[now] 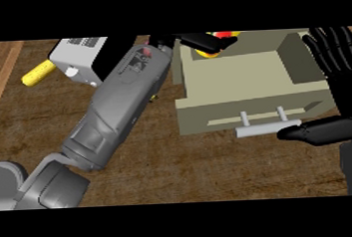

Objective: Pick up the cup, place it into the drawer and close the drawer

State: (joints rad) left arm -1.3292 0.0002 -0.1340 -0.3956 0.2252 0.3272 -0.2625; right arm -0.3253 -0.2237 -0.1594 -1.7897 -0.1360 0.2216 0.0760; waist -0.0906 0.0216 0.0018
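The beige box-shaped drawer unit [251,82] sits at about two o'clock on the brown wood-grain counter [173,160], its compartment open at the top and its pale bar handle [266,129] facing six o'clock. The grey left forearm runs diagonally up from seven o'clock, and its black left hand [197,41] is at twelve o'clock, just over the drawer's far left corner. Its fingers curl round a small red and yellow cup [221,39], of which only a sliver shows past the fingers. Whether the cup already rests inside the compartment or hangs above the rim cannot be told.

The black right hand [337,58] stands at three o'clock beside the drawer's right wall, fingers straight and spread, thumb pointing toward the handle; it holds nothing.

The cup is probably light, rigid and smooth-sided, so it would be best held round its body with fingers and thumb opposed, as a slick wall could slip from a shallow pinch.

At ten o'clock lie a white boxy appliance [84,57] and a yellow cylinder [39,74].
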